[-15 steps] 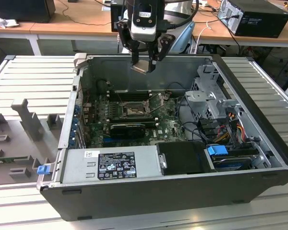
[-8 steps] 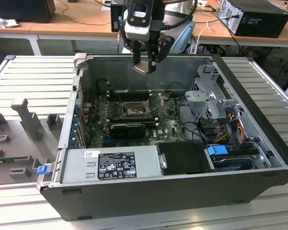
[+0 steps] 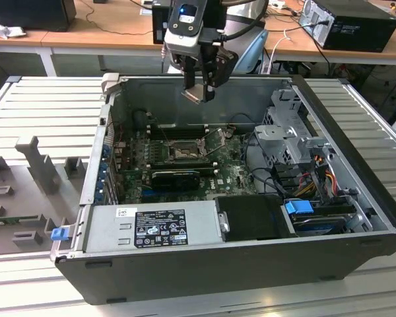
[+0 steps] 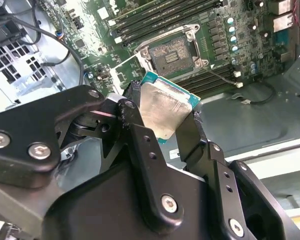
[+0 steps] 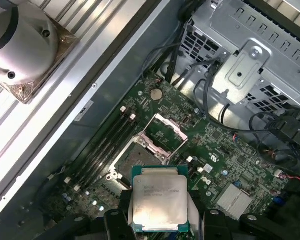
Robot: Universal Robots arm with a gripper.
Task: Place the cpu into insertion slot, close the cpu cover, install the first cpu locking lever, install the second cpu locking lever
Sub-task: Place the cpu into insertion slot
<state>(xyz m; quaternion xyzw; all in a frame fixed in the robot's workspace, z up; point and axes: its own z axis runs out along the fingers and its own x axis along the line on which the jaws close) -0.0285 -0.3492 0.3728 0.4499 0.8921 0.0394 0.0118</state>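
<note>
- Gripping the cpu (image 5: 159,197) by its edges, the gripper (image 3: 199,92) is hovering above the motherboard (image 3: 231,175).
- Insertion slot (image 4: 171,52) is sitting uncovered below, cpu cover (image 5: 165,132) standing raised beside it.

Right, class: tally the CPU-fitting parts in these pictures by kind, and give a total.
Pale grey square metal chip, held in the black pincer: 1
Black-framed square socket: 1
Silvery metal cover frame, open: 1
Total: 3
</note>
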